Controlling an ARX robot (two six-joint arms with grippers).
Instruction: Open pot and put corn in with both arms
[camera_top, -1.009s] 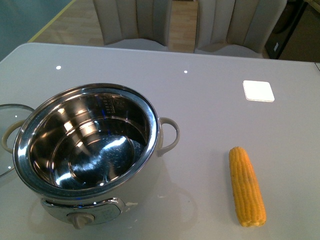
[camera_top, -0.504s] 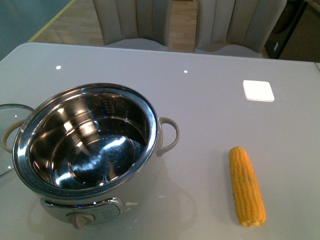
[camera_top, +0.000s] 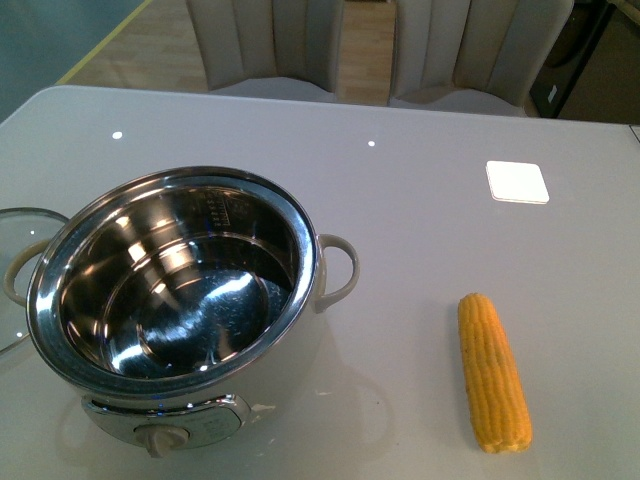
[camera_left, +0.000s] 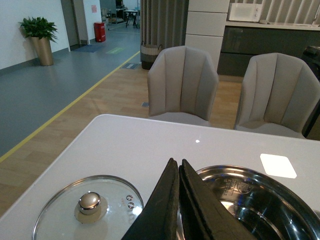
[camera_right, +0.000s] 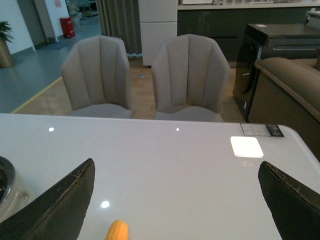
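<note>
Nearest you, the pot (camera_top: 170, 300) stands uncovered on the table (camera_top: 420, 230), and the corn (camera_top: 493, 372) lies well to its right. The print on the pot's inner wall is too small to read. The glass lid (camera_left: 90, 210) lies just off the pot's left side. Your left gripper (camera_left: 177, 162) is pressed together; your right gripper (camera_right: 176, 164) is spread wide above the corn's tip.

The pot (camera_top: 175, 290) stood on the table (camera_top: 420, 215), at the near left. The lid (camera_left: 89, 214) lay flat on the table just beside it, further left. The corn (camera_top: 493, 372) lay well apart at the near right, lengthwise from near to far. Behind the far edge stood the left chair (camera_top: 265, 45) and the right chair (camera_top: 480, 50).
</note>
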